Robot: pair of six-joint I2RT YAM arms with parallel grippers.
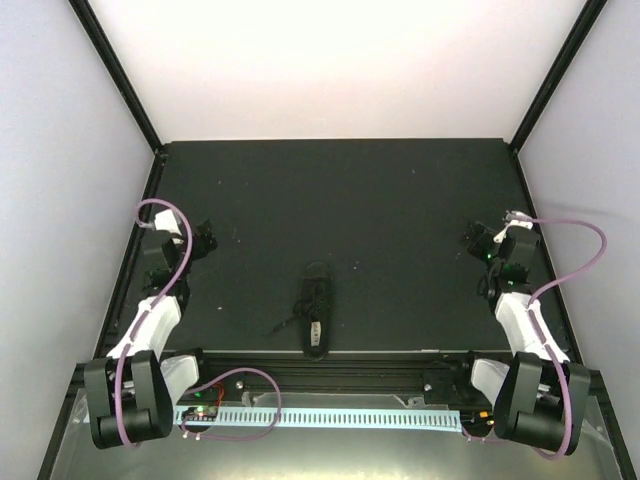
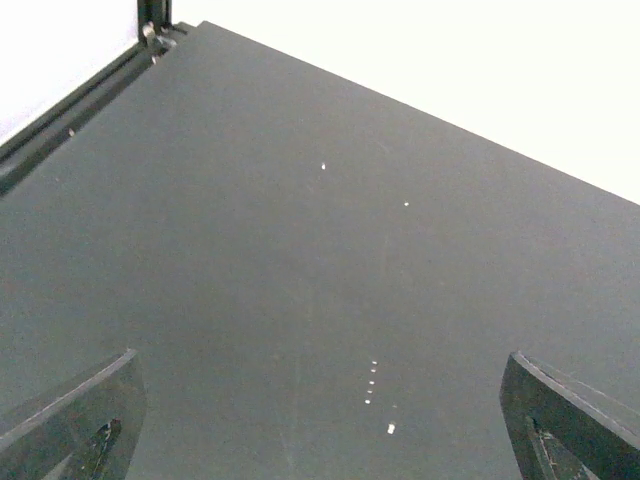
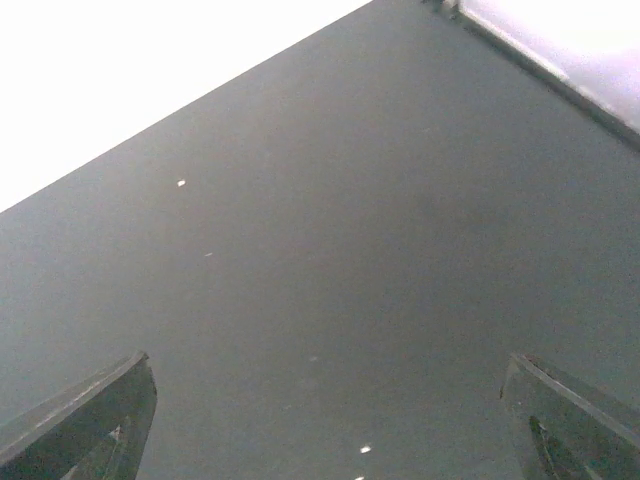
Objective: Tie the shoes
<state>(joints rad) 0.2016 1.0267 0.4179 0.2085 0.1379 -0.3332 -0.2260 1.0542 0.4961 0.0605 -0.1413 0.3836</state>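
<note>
One small narrow black shoe (image 1: 316, 308) lies on the dark table near its front edge, between the two arms, with a pale patch at its near end. Thin black laces (image 1: 283, 322) trail loose to its left. My left gripper (image 1: 200, 240) hovers far to the shoe's left and my right gripper (image 1: 478, 250) far to its right. In both wrist views the fingers (image 2: 80, 420) (image 3: 575, 420) stand wide apart with only bare tabletop between them; the shoe is out of those views.
The dark table (image 1: 330, 200) ends at black frame rails on the left and right and at white walls behind. A perforated pale strip (image 1: 340, 415) and cables run along the front by the arm bases.
</note>
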